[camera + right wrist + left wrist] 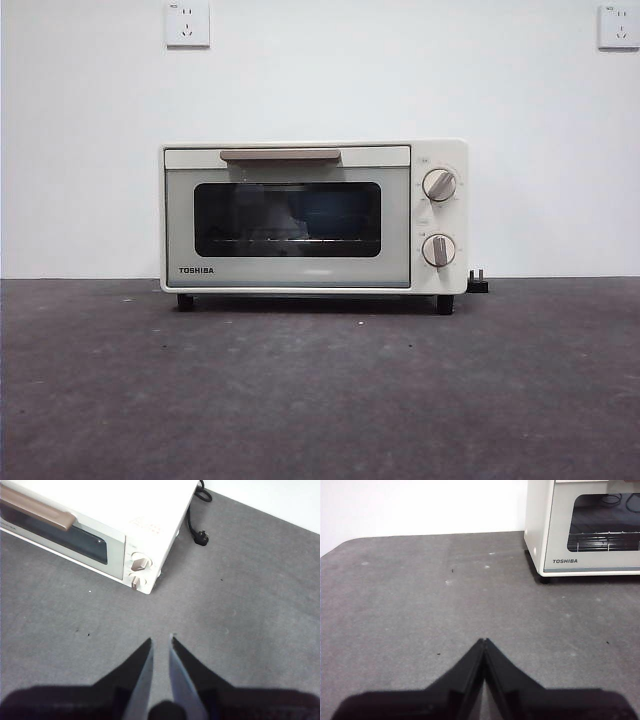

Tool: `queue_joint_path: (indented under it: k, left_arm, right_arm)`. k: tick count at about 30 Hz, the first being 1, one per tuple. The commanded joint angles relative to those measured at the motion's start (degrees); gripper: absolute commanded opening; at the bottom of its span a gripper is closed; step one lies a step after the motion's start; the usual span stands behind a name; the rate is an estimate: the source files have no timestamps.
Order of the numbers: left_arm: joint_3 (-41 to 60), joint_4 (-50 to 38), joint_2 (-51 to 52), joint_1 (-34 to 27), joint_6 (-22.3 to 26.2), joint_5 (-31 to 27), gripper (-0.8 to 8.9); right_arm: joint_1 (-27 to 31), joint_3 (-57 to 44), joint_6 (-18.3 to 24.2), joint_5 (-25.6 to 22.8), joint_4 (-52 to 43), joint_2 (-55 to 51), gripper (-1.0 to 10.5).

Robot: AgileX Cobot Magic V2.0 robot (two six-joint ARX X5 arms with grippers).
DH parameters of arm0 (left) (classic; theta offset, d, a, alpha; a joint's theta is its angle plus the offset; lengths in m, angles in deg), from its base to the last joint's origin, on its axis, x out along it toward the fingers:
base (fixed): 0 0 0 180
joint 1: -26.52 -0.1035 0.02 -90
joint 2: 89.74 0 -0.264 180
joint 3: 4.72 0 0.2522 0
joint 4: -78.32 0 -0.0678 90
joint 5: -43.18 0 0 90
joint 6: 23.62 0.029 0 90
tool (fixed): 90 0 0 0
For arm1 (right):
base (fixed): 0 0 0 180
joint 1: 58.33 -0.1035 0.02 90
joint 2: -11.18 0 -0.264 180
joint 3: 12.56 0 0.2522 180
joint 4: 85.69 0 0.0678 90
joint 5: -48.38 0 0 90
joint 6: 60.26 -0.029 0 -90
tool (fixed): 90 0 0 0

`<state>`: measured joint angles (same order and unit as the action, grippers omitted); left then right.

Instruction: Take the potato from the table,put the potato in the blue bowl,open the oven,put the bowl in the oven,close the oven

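While the cream-white boxy oven (313, 217) sits closed with something blue behind its glass, left gripper (484, 641) pinched together, right gripper (161, 641) slightly apart, both should stay clear.

Behind the dark glass of the oven (313, 216) there is a blue shape, but it is too dim to tell what it is. In the left wrist view the oven, far ahead of the left gripper (484, 641), is cut by the picture's edge. Ahead of the right gripper (161, 639), the handle (35, 511) is also cut, and the knob markings are too small to read.
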<state>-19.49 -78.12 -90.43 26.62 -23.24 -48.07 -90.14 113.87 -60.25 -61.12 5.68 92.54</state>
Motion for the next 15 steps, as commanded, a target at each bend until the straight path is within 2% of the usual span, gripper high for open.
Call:
queue_joint_path:
  k: [1, 15]
  left_arm:
    - [0.59, -0.44, -0.24, -0.17, -0.37, 0.17, -0.04]
    - [0.59, -0.44, -0.24, -0.17, -0.37, 0.17, -0.04]
  right_arm:
    - [-0.04, -0.09, 0.20, -0.04, 0.37, 0.22, 0.6]
    - [1.14, -0.09, 0.48, -0.09, 0.09, -0.22, 0.6]
